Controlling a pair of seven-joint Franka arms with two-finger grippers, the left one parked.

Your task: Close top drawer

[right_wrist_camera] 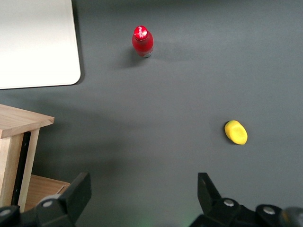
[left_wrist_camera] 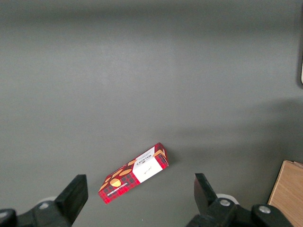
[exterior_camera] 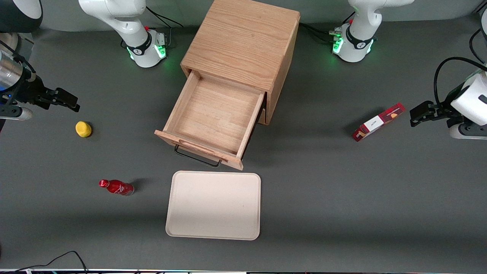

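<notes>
1. The top drawer is pulled well out of the cabinet, toward the front camera. Its shallow box interior is seen bare.
2. The drawer front carries a black wire handle with a raised wooden strip just above it. A corner of the drawer front is also caught in the right wrist view.
3. The gripper is held toward the working arm's end of the tabletop, well apart from the drawer, nothing between the fingers.
4. The fingers are spread wide, as seen in the right wrist view, with bare tabletop between them.
5. A yellow lemon-like object is seen on the tabletop near the gripper, a little nearer the front camera than it. Also visible at.
6. A red bottle is standing upright, nearer the front camera than the yellow object; well apart from the drawer. Also at.
7. A cream tray is laid flat on the tabletop just in front of the drawer front, not touching it. Its surface is bare.
8. A red-and-white box is lying toward the parked arm's end of the tabletop, well apart from the cabinet. Also at.
</notes>
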